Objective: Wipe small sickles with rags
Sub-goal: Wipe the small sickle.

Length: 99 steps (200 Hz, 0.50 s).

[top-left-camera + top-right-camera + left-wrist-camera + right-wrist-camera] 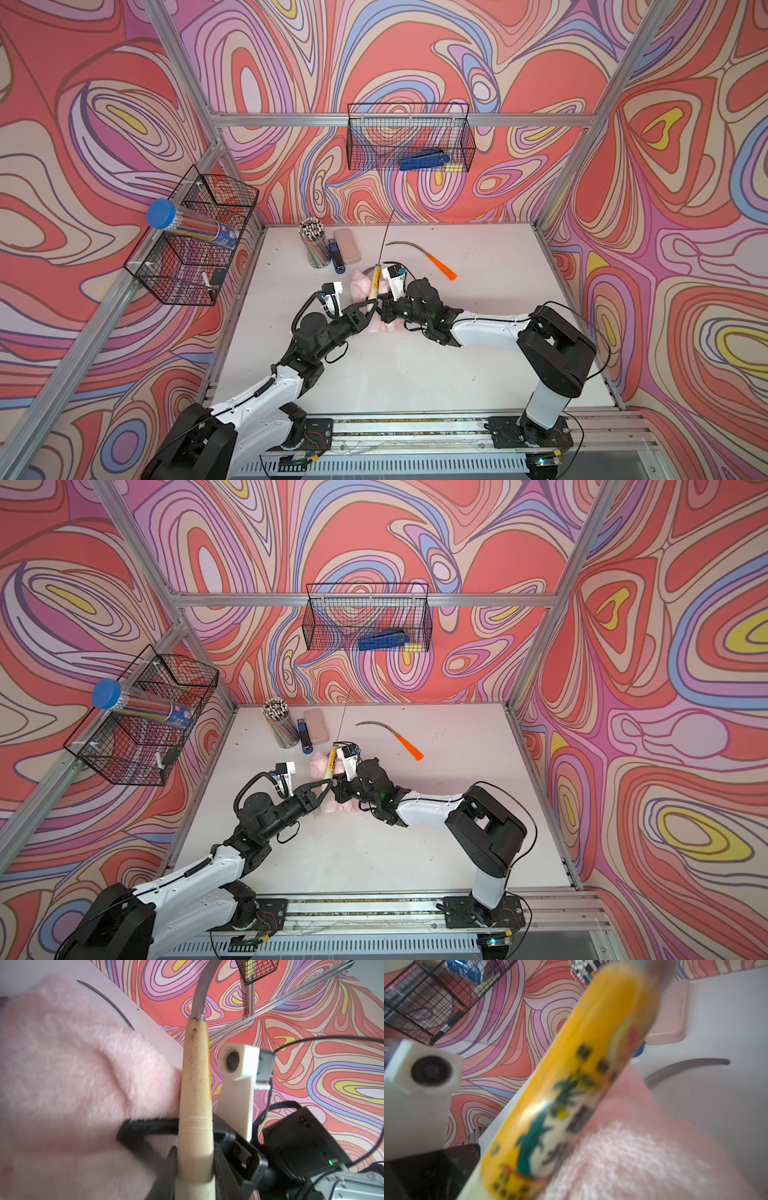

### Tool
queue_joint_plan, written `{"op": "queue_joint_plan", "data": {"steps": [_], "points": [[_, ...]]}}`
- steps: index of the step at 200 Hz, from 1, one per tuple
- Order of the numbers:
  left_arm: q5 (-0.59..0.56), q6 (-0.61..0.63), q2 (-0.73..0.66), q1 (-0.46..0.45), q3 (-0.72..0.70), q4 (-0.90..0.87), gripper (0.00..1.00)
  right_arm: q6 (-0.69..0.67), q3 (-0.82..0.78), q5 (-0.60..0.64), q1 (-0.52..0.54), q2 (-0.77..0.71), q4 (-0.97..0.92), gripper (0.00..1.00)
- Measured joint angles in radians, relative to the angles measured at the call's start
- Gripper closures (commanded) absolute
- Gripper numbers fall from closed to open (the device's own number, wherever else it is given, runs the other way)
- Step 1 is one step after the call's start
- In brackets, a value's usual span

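The stiff, pale-wooden-handled, grey-bladed sickle (pixel 376 279) is clamped at the handle butt by the left gripper (pixel 371 306); the soft, fluffy pink rag (pixel 360 284) appears pinched in the closed right gripper (pixel 385 311).

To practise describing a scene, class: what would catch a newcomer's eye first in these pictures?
A wooden-handled sickle stands roughly upright at the centre of the table, its handle clamped in the left gripper, blade pointing up. A pink fluffy rag sits bunched beside it, and an orange-handled sickle lies flat farther back to the right.

The yellow label (pixel 591 1053) on the wooden-handled sickle (pixel 376 284) carries blurred characters, none readable.
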Motion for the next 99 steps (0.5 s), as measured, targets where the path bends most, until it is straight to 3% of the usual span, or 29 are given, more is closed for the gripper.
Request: {"op": "queue_joint_plan", "data": {"steps": [38, 99], "points": [[0.000, 0.000, -0.016, 0.000, -0.003, -0.020, 1.00, -0.001, -0.119, 0.032, 0.024, -0.088, 0.047, 1.00], [0.000, -0.002, -0.017, 0.001, -0.003, -0.013, 1.00, -0.059, -0.052, 0.141, 0.021, -0.112, -0.035, 1.00]]}}
